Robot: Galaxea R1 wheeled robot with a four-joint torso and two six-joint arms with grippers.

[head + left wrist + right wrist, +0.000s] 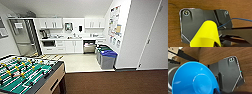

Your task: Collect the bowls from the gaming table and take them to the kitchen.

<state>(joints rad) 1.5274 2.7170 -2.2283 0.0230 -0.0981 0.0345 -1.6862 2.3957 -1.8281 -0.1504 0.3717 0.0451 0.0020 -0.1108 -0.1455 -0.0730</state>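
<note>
Ahead, the kitchen (72, 37) lies far; my left jaws hold the yellow bowl (205, 35), right jaws the blue bowl (194, 79); a jolt could loosen either.

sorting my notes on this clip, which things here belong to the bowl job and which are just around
Belong to the job:
yellow bowl, close at the left wrist
blue bowl, close at the right wrist
kitchen ahead, with white cabinets and worktop

Just around:
table-football table, near left
blue-lidded bins
posters on the wall
white door
coffee machine
</note>
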